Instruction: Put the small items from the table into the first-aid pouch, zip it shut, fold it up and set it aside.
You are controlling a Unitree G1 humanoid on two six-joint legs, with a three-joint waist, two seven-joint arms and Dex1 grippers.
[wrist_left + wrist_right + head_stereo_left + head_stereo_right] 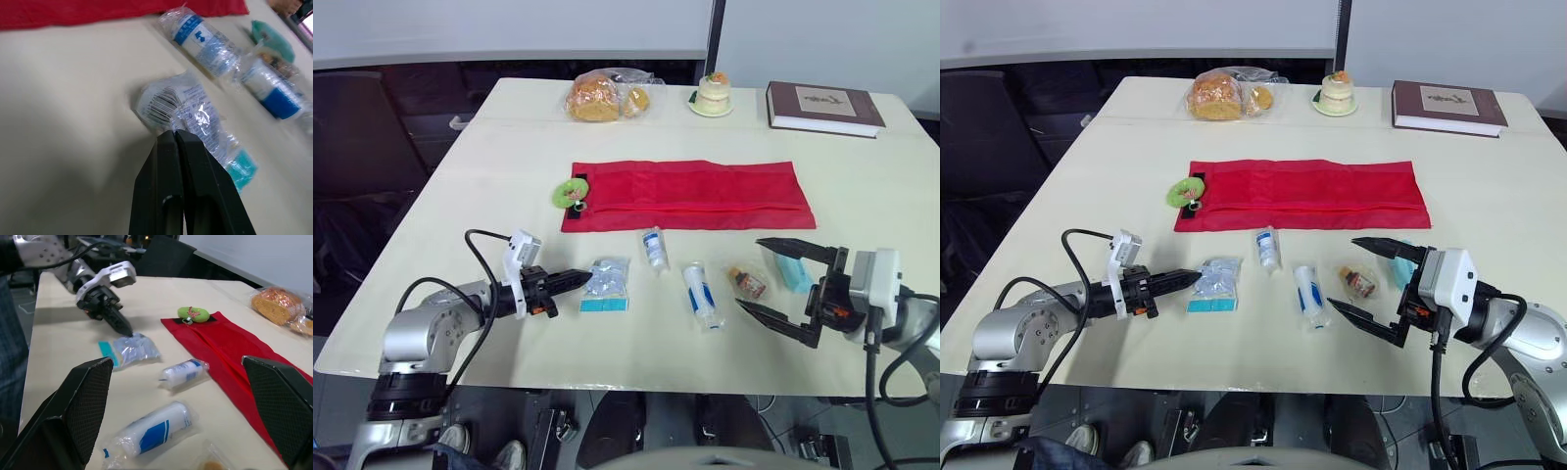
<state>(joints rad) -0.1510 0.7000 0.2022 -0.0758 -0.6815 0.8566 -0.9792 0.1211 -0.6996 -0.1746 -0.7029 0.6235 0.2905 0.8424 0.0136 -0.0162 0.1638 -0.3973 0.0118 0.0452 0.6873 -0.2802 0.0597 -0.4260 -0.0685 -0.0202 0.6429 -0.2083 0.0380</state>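
Evidently light, crinkly clear-plastic packet with teal strip (pixel 605 284) lay near front edge of cream table (pixel 509 166), left of centre. Left gripper (pixel 582 278) had fingers pressed together, tips touching packet's left edge; whether film was pinched, unclear. Wrapper looked soft, slippery; loose corner judged best hold. Right gripper (pixel 750 274) gaped wide toward front right corner, in air above table, near small bagged amber bottle (pixel 746 282). Flat red fabric pouch (pixel 685 196) lay mid-table, zip state unreadable. Teal item (pixel 793 272) sat partly hidden behind right finger.
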